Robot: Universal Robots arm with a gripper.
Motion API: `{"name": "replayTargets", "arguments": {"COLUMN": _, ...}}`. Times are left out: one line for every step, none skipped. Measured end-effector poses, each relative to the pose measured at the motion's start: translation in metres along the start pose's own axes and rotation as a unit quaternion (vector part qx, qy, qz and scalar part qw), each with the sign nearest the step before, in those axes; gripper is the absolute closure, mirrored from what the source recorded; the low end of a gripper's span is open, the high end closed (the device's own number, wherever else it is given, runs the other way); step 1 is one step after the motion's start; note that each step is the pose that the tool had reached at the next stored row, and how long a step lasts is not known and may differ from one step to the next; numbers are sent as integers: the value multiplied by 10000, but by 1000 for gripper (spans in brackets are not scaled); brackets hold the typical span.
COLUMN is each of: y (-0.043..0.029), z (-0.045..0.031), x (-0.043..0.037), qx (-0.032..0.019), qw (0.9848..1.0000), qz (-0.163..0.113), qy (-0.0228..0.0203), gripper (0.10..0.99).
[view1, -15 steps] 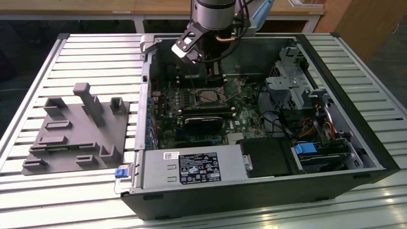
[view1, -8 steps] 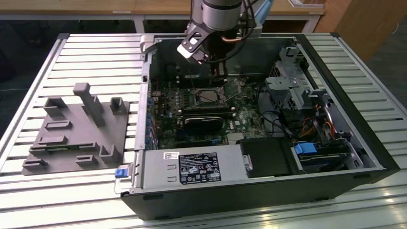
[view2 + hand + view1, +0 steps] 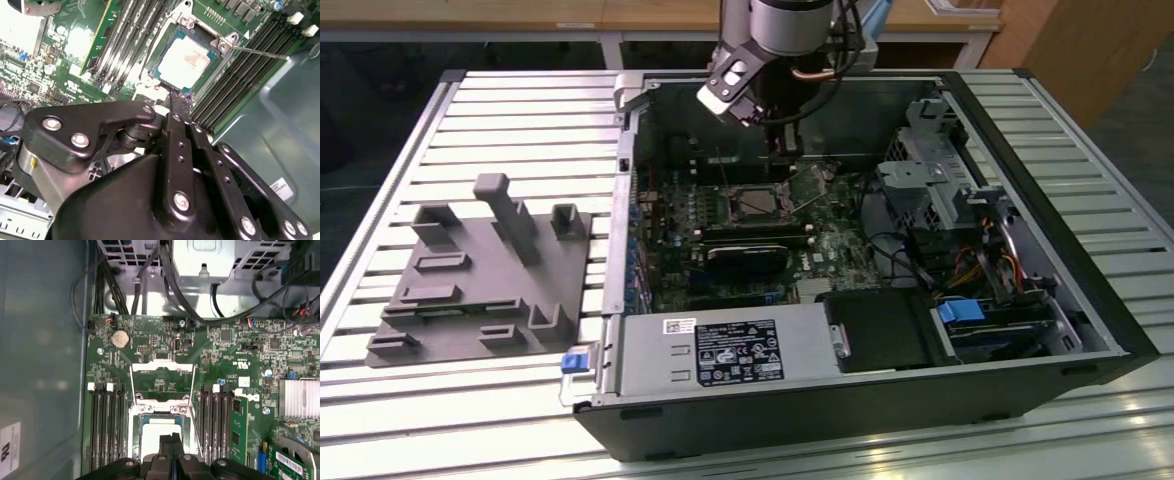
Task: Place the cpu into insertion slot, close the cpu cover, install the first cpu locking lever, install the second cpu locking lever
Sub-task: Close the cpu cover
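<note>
One small chip matters most here. I can see the cpu (image 3: pixel 184 59) lying flat in the insertion slot (image 3: pixel 134 430) with its pale shiny top facing up, so I judge the first step is done. The cpu cover (image 3: pixel 162 367) is not shut yet. In the first wrist view its thin silver frame is swung back on the side of the slot far from my gripper (image 3: pixel 171 439), and I can see green board through its big window. I think it sits back like that so the chip had a clear way in. My gripper has its two fingers pressed together, and I see nothing between them. Its tip hangs at the near edge of the chip, but I cannot tell if it touches. I guess the fingers are kept together to make one thin tip. A thin tip fits between the rows of long black memory slots (image 3: pixel 106 425) on both sides and can push small parts. A thin wire lever (image 3: pixel 260 51) sticks out beside the slot, loose and not hooked down. In the exterior view the arm hangs over the open computer case (image 3: pixel 1067 300), which lies on a slatted table (image 3: pixel 520 120). A grey holder block (image 3: pixel 480 270) sits on the table at the exterior view's left, well apart from the case.
</note>
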State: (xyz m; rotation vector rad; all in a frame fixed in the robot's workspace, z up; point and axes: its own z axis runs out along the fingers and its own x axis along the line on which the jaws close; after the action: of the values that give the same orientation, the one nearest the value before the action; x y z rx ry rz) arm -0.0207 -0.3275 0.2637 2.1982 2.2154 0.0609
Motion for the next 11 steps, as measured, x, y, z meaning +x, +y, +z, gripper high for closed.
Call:
{"name": "replayTargets", "arguments": {"y": 15, "z": 2, "x": 0, "qx": -1, "qw": 10000, "qz": 1, "qy": 2, "gripper": 980}}
{"name": "replayTargets", "arguments": {"y": 40, "z": 2, "x": 0, "qx": -1, "qw": 10000, "qz": 1, "qy": 1, "gripper": 980}}
{"name": "replayTargets", "arguments": {"y": 75, "z": 3, "x": 0, "qx": 0, "qw": 10000, "qz": 1, "qy": 1, "gripper": 980}}
{"name": "replayTargets", "arguments": {"y": 109, "z": 5, "x": -1, "qx": 0, "qw": 10000, "qz": 1, "qy": 2, "gripper": 980}}
{"name": "replayTargets", "arguments": {"y": 141, "z": 6, "x": -1, "qx": 0, "qw": 10000, "qz": 1, "qy": 2, "gripper": 980}}
{"name": "replayTargets", "arguments": {"y": 164, "z": 7, "x": -2, "qx": 0, "qw": 10000, "qz": 1, "qy": 2, "gripper": 980}}
{"name": "replayTargets", "arguments": {"y": 174, "z": 7, "x": -2, "qx": 0, "qw": 10000, "qz": 0, "qy": 2, "gripper": 980}}
{"name": "replayTargets", "arguments": {"y": 178, "z": 7, "x": -1, "qx": 0, "qw": 10000, "qz": 0, "qy": 1, "gripper": 980}}
{"name": "replayTargets", "arguments": {"y": 181, "z": 8, "x": -1, "qx": 0, "qw": 10000, "qz": 1, "qy": 1, "gripper": 980}}
{"name": "replayTargets", "arguments": {"y": 184, "z": 8, "x": -1, "qx": 0, "qw": 10000, "qz": 0, "qy": 2, "gripper": 980}}
{"name": "replayTargets", "arguments": {"y": 186, "z": 8, "x": -1, "qx": 0, "qw": 10000, "qz": 1, "qy": 1, "gripper": 980}}
